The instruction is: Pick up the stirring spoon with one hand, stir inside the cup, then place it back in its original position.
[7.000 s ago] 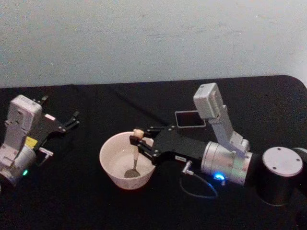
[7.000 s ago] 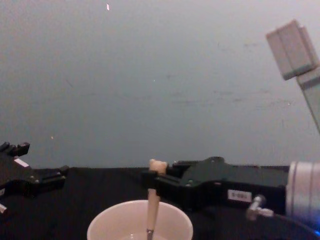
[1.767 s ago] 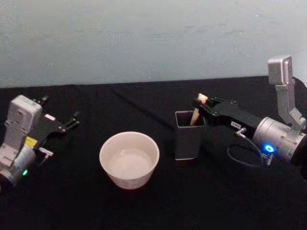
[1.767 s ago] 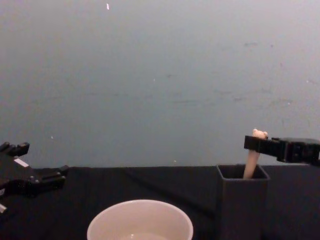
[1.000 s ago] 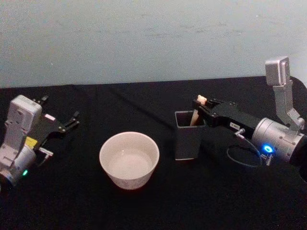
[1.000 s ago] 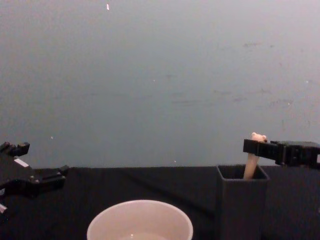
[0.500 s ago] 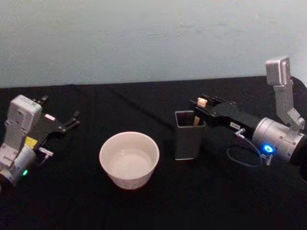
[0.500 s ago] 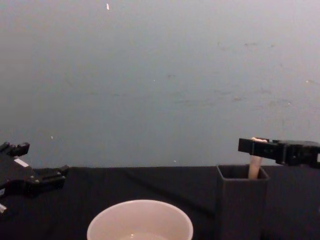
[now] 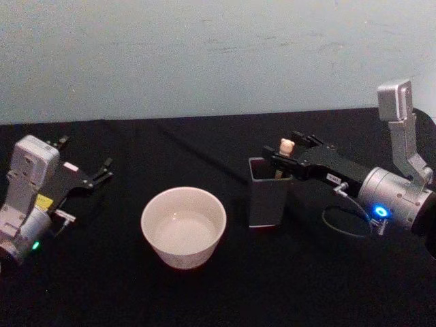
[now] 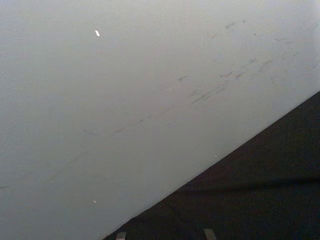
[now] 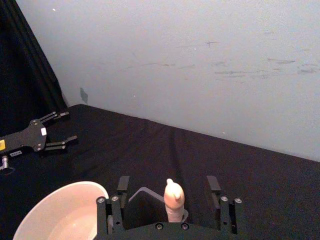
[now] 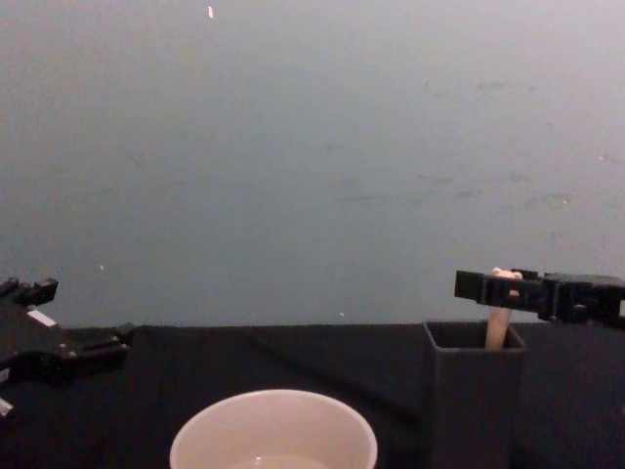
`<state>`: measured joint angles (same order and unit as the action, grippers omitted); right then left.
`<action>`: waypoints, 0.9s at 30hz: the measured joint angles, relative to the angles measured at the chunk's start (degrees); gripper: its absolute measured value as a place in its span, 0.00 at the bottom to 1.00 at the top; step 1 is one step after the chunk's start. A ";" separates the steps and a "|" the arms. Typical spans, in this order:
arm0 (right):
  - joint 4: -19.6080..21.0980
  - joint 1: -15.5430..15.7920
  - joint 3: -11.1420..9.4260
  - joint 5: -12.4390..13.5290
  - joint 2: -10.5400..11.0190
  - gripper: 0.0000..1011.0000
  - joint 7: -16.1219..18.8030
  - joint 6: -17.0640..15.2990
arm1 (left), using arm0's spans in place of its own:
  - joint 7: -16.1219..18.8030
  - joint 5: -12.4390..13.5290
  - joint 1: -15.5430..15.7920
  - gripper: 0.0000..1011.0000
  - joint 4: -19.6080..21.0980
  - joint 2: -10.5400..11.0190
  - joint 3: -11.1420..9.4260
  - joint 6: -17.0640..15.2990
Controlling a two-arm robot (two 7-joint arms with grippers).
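Right tool (image 9: 285,154) sat at centre-right of the head view, fingers spread either side of the stirring spoon (image 9: 285,146), which stood free in the dark holder (image 9: 264,199). Left tool (image 9: 102,170) lay open at far left. With the cup (image 9: 183,225) empty at lower centre, only withdrawal seemed left.

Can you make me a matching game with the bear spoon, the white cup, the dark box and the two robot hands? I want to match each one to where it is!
Things:
1. stirring spoon
2. cup
3. right gripper
4. left gripper

Places or states:
A. parked on the far left of the table, jaws open
B. standing in the dark grey holder
C. jaws open on either side of the spoon's bear head
D. left of the holder, nothing in it

Pairs: 1-B, 2-D, 3-C, 4-A
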<state>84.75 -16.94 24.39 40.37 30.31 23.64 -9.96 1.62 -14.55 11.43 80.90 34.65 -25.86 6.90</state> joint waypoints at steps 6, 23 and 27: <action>0.00 0.00 0.00 0.00 0.00 0.99 0.00 0.00 | 0.00 0.00 0.00 0.99 0.00 0.00 0.00 0.00; 3.77 1.39 -4.89 -9.12 -5.77 0.99 -13.22 10.93 | 0.00 0.00 0.00 0.99 0.00 0.00 0.00 0.00; 2.11 1.10 -5.16 -13.08 -6.51 0.99 -17.04 11.41 | 0.00 0.00 0.00 0.99 0.00 0.00 0.00 0.00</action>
<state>86.87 -15.84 19.23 27.29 23.81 6.60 1.45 1.62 -14.55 11.43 80.90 34.65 -25.86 6.91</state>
